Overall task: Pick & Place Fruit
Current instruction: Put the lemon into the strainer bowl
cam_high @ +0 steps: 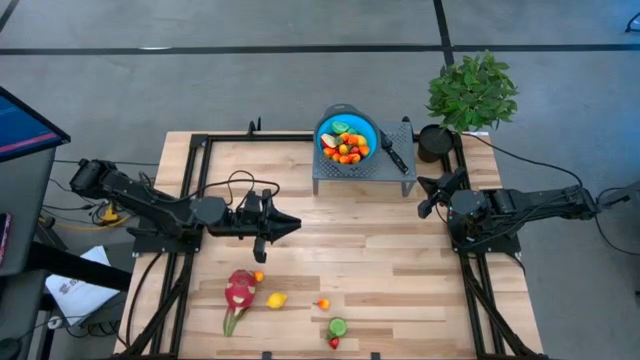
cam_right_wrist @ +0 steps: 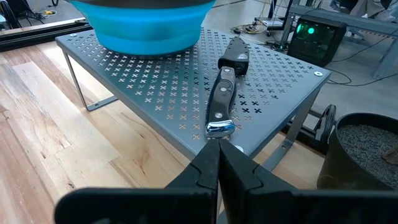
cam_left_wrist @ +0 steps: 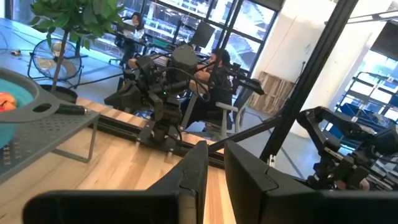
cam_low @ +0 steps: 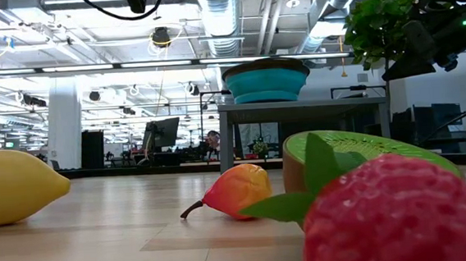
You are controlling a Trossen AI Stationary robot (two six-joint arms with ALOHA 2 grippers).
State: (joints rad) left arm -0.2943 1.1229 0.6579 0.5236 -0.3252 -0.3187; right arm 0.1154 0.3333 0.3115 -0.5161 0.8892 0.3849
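Strawberry (cam_high: 334,343) nearest the counter's (cam_high: 420,290) front edge, just beside a halved kiwi (cam_high: 338,326) lying cut face up. Slightly farther in, a small orange-red fruit (cam_high: 323,304) with a stem, alone on the wood. Off to the left-arm side of it, a yellow lemon (cam_high: 276,300), and near that the pink-red dragon fruit (cam_high: 239,290) with green tips, lying on its side; a tiny orange fruit (cam_high: 259,277) just beside its upper end. Farther back, above mid-counter, the left arm (cam_high: 160,208) stretched toward the centre, jaws narrowed to a slim gap and holding nothing, hovering apart from all the loose fruit. Across from it, the right arm (cam_high: 520,208) reaching in from the other side rail, jaws pressed fully together and empty, tips pointing at the butt of the black-handled knife (cam_right_wrist: 222,102). Knife lying on a grey perforated stand (cam_high: 385,172) at the counter's far edge. On the same stand, next to the knife, a blue bowl (cam_high: 372,128) filled with small fruits (cam_high: 347,148), orange, red, yellow and green. Farthest, at the far corner beyond the right arm, a leafy potted plant (cam_high: 472,90).
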